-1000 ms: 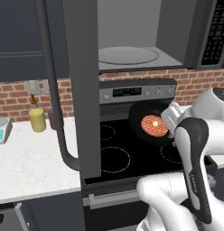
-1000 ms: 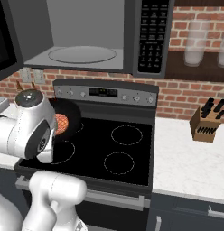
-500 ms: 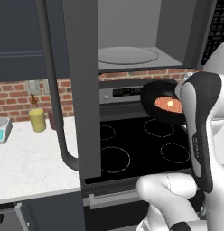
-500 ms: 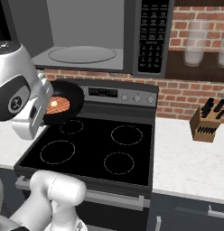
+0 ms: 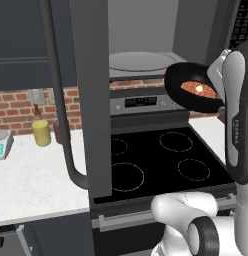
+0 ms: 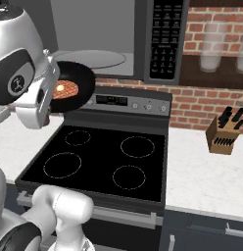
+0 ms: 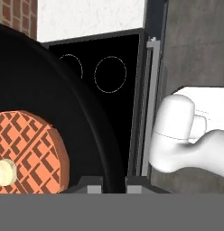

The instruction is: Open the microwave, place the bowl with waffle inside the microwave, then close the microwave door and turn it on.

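Now the hand (image 7: 109, 182) grips the rim of the bowl (image 5: 192, 92), waffle (image 5: 198, 89) inside, lifted above the stove (image 6: 94, 162) just before the open microwave (image 6: 94, 37). Next, I judge, it must carry the bowl level onto the turntable (image 5: 138, 61).

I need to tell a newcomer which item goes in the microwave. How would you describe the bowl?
Find the open microwave above the black stove. Just before its cavity, the gripper holds a shallow black bowl up in the air. It alone carries a round orange-brown waffle.
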